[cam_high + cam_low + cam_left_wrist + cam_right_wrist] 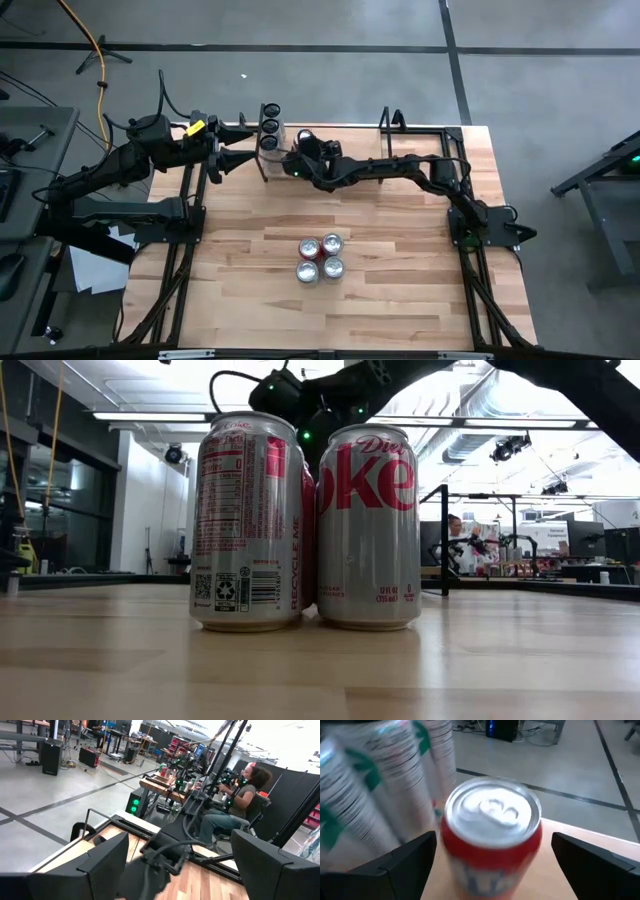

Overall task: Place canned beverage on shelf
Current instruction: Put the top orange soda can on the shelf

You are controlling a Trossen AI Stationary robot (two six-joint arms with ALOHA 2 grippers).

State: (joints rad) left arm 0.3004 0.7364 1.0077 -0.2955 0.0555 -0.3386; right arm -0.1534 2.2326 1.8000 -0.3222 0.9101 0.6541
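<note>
A red can with a silver top stands upright on pale wood, between the two fingers of my right gripper. The fingers are wide apart and clear of its sides. Close beside it stand white-and-green cans. In the high view my right gripper reaches to the shelf at the table's far edge, where three cans stand in a row. My left gripper is open and empty, left of the shelf, pointing toward it.
Several Diet Coke cans stand in a tight group at the table's middle, and they fill the low view. The black table frame runs along both sides. A person sits beyond the table's right edge.
</note>
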